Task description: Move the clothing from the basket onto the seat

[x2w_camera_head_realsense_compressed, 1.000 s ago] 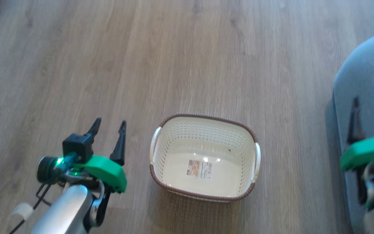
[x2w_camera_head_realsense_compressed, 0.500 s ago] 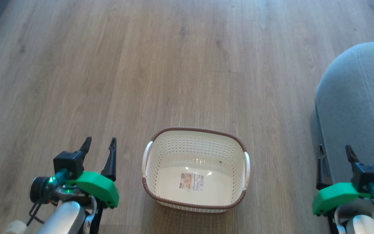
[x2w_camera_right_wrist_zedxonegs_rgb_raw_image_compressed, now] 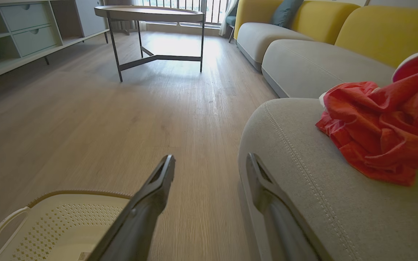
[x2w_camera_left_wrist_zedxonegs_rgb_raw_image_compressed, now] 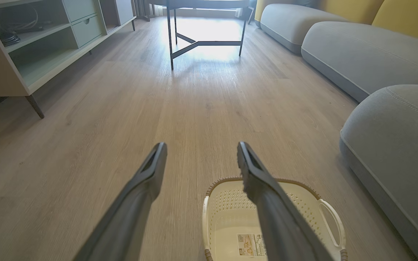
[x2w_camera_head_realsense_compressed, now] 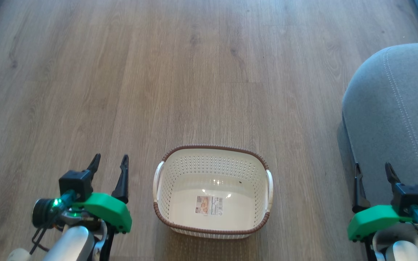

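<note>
Head view is showing the floor [x2w_camera_head_realsense_compressed: 194, 72] carrying the seat [x2w_camera_head_realsense_compressed: 394, 119] at its right edge and the basket [x2w_camera_head_realsense_compressed: 212, 148] near it, the red clothing [x2w_camera_right_wrist_zedxonegs_rgb_raw_image_compressed: 383, 127] lying heaped on the seat, seemingly toward its back edge, and the left gripper [x2w_camera_head_realsense_compressed: 110, 157] and right gripper [x2w_camera_head_realsense_compressed: 372, 165] hovering with jaws spread wide.

At the lower left, the left tool [x2w_camera_head_realsense_compressed: 110, 158] is showing two long dark pointy fingers [x2w_camera_head_realsense_compressed: 122, 179], a bright green cover [x2w_camera_head_realsense_compressed: 107, 214], a black box [x2w_camera_head_realsense_compressed: 75, 183] and a small green light [x2w_camera_head_realsense_compressed: 55, 202] glowing. A shiny silver arm [x2w_camera_head_realsense_compressed: 69, 243] with a thin black cable [x2w_camera_head_realsense_compressed: 36, 240] is sitting under it. At the lower right, the right tool [x2w_camera_head_realsense_compressed: 372, 166] is looking the same.
</note>
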You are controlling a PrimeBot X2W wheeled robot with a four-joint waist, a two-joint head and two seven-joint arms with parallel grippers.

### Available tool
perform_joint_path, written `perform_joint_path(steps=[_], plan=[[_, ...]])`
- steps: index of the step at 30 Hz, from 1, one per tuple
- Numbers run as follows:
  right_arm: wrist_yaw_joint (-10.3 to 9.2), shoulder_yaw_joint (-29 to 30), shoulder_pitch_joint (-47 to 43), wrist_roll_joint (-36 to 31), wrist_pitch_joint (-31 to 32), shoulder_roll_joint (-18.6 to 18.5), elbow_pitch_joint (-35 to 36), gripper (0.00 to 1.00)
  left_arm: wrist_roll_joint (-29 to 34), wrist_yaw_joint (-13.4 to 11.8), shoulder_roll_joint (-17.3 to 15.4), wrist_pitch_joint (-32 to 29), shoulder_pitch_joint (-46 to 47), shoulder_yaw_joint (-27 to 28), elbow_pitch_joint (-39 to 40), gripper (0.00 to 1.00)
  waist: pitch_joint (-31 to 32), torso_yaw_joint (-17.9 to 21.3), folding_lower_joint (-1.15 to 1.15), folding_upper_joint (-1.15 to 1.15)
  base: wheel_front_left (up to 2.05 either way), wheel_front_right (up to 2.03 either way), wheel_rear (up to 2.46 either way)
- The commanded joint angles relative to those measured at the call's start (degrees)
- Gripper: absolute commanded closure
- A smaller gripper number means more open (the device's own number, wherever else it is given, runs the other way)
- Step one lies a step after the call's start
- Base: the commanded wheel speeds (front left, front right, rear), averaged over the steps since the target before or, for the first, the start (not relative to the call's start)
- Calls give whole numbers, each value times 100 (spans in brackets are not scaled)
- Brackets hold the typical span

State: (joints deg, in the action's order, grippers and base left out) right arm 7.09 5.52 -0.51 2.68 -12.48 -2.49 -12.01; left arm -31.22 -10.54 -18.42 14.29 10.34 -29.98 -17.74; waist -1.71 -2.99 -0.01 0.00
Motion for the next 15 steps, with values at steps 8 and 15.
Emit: perform_joint_path(steps=[8, 15], plan=[[0, -19, -37, 49, -19, 25, -332, 100, 38, 98, 115, -12, -161, -13, -228, 100, -5, 0, 1, 0, 0, 0, 0], [2, 6, -5, 472, 98, 26, -442, 100, -266, 179, 203, -104, -259, 117, -268, 100, 3, 15, 1, 0, 0, 0, 0]])
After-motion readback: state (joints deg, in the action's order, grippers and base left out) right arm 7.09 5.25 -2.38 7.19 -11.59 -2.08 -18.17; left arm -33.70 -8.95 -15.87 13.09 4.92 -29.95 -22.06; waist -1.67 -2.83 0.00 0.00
